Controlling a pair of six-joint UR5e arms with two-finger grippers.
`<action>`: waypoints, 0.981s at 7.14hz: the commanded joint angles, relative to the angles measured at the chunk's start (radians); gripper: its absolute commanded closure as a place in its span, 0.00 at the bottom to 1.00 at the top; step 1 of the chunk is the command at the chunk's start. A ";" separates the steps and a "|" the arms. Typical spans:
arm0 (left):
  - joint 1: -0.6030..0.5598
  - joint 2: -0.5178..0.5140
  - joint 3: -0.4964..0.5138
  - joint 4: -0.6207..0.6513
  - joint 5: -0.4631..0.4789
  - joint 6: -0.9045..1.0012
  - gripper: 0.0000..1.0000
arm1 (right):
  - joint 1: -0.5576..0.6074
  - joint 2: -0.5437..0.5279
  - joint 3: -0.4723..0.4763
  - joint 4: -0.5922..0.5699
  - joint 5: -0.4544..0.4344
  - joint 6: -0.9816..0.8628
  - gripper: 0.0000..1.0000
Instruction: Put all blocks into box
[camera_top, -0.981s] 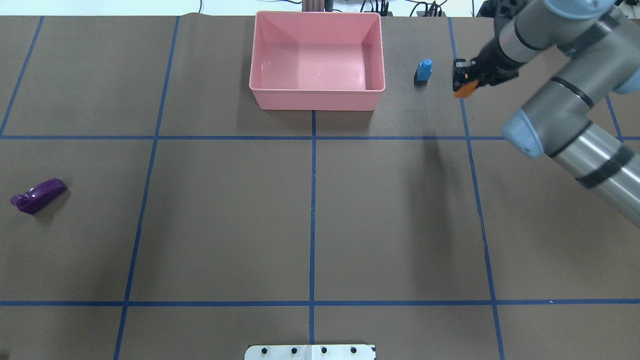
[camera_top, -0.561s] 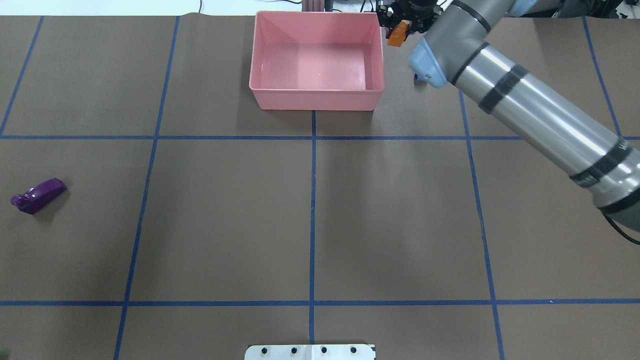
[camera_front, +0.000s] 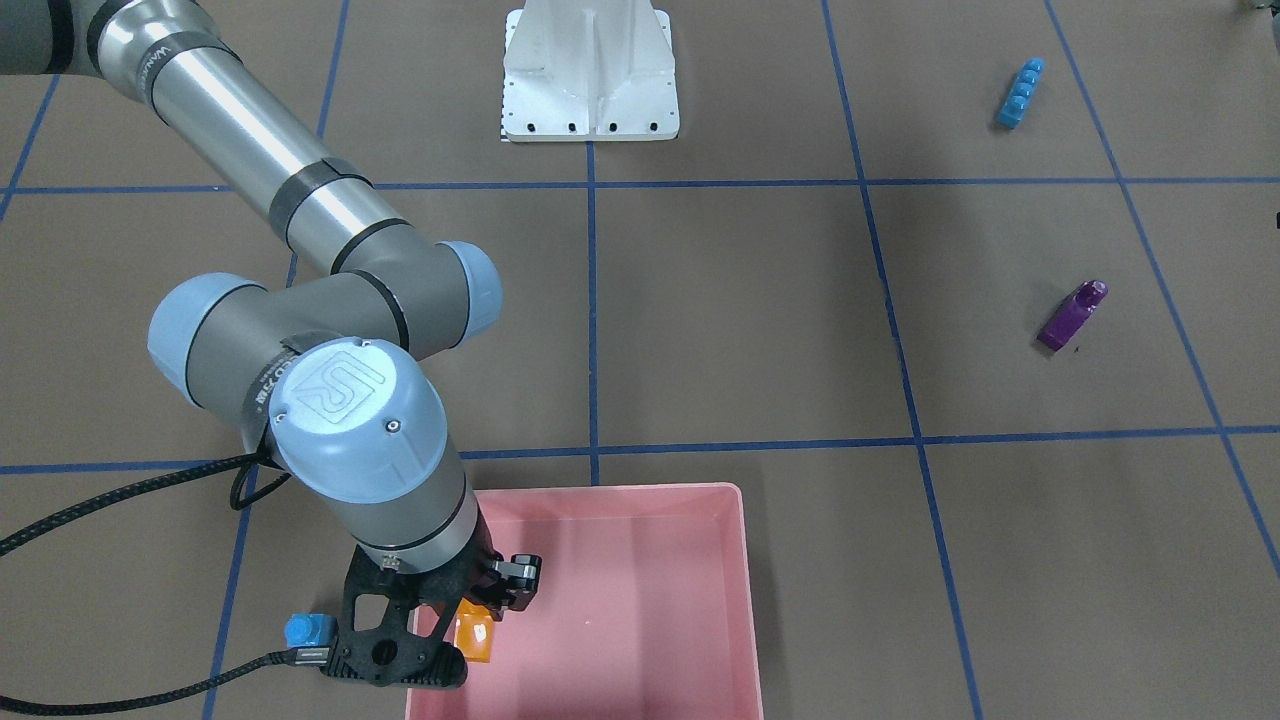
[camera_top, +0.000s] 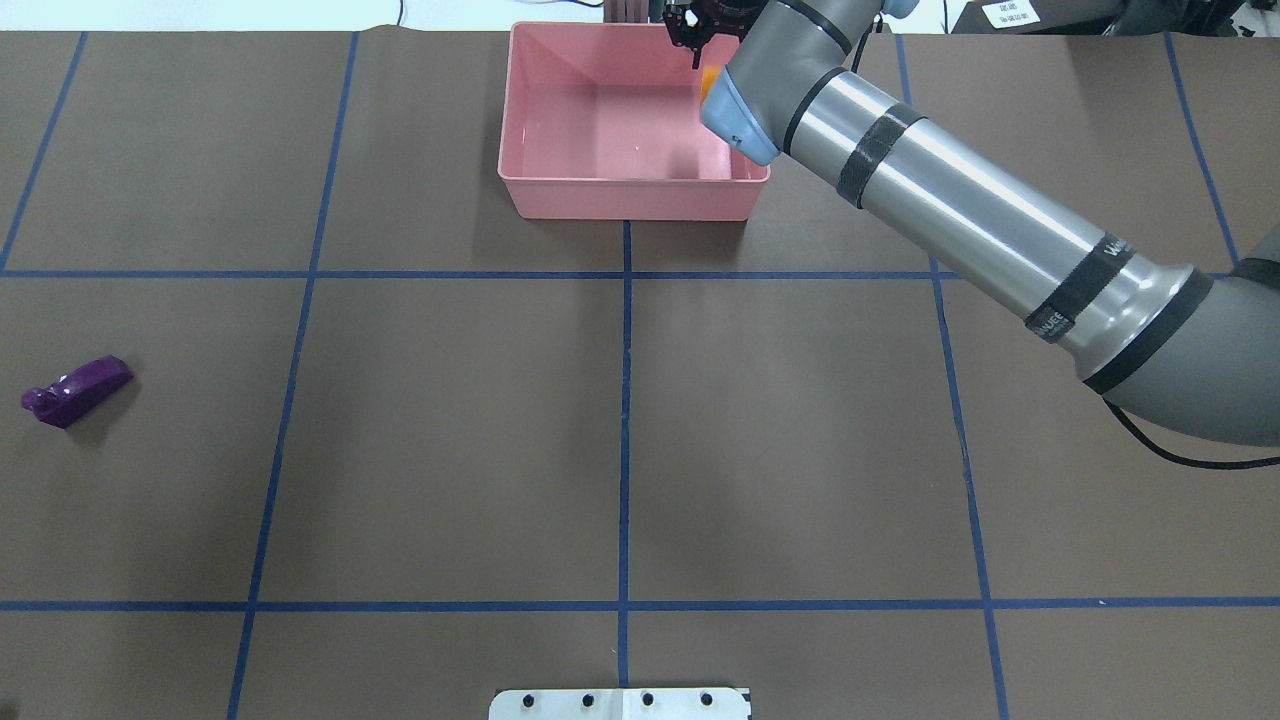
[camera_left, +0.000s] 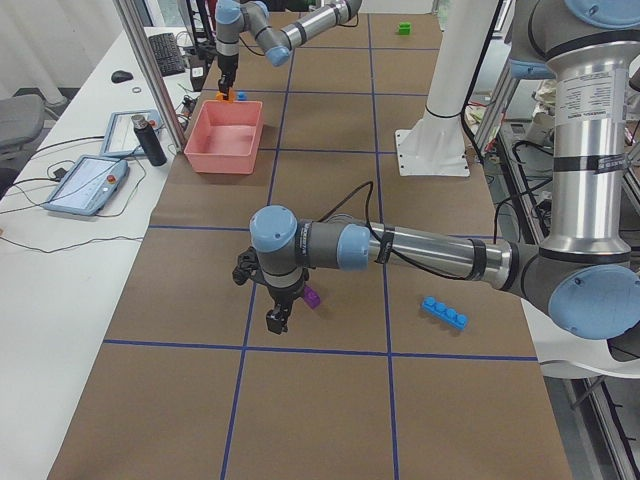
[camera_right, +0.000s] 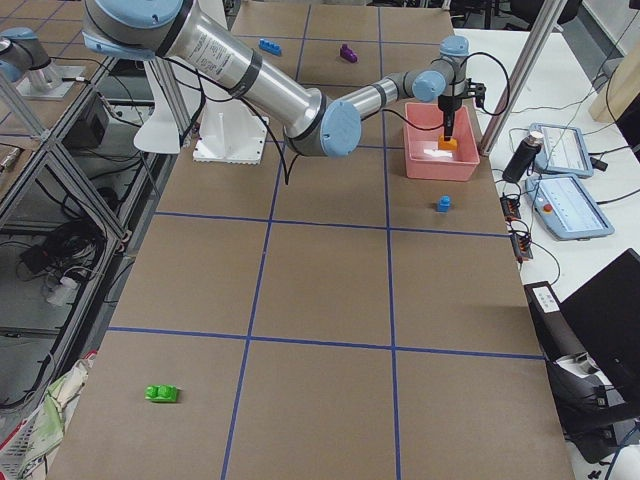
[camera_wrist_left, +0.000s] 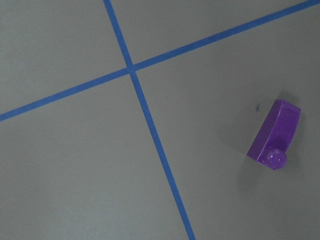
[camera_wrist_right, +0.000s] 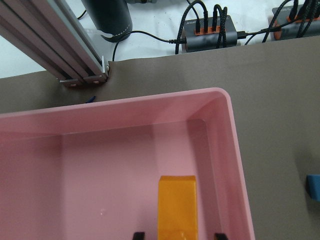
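Note:
My right gripper hangs over the right end of the pink box. Its jaws stand apart from the orange brick, which sits between and below them inside the box. The tiny blue brick stands on the table just outside the box's right wall. The purple brick lies far left, with my left gripper just beside it; I cannot tell whether that gripper is open. The long blue brick and the green brick lie near opposite table ends.
The white robot base stands at the table's near middle. Aluminium posts and a cable hub sit just behind the box. My right arm stretches across the table's right half.
My right arm has swung left with the orange brick, from right of the tiny blue brick to above the box. The arm now hides the tiny blue brick in the overhead view.

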 joint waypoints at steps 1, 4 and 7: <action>0.002 -0.020 0.002 -0.110 0.002 -0.003 0.00 | 0.000 -0.001 0.001 0.002 0.000 -0.005 0.01; 0.059 -0.080 0.115 -0.352 -0.004 -0.004 0.00 | 0.048 -0.084 0.123 -0.013 0.079 -0.013 0.01; 0.295 -0.016 0.117 -0.482 -0.026 -0.090 0.00 | 0.145 -0.384 0.501 -0.173 0.171 -0.194 0.01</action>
